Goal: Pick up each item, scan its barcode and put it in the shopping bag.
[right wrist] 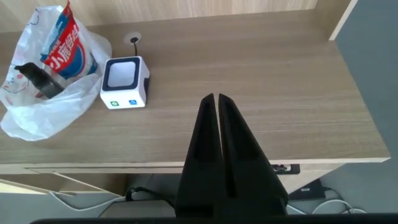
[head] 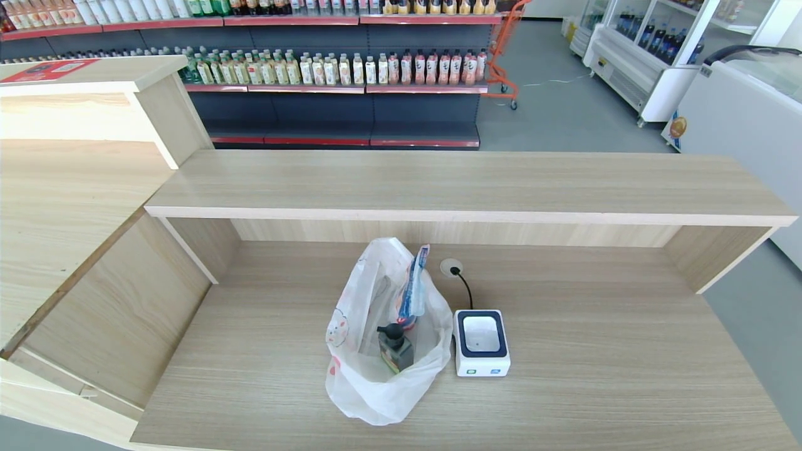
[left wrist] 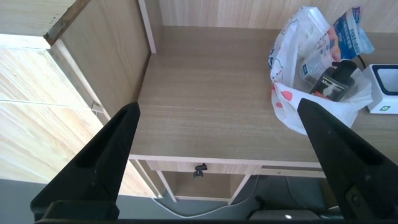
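Left wrist view: the left claw [left wrist: 219, 109] hangs with its two fingers spread wide and nothing between them, above the front edge of the desk [left wrist: 205, 74]. The right claw [right wrist: 215, 99] has its fingers pressed together, empty, above the desk's front on the right side. Farther in, mid-desk, the white shopping bag [head: 351, 376] stands open. Inside it a dark bottle [head: 395, 351] with a black cap stands upright, and behind it a blue and red packet [head: 413, 291] sticks up above the rim. Just beside the bag, on its right, sits the white scanner [head: 480, 341], window upward. Its black cable [head: 465, 288] runs back to a round port. Beyond, a raised ledge [head: 463, 181], then shelves [head: 338, 69] of drinks.
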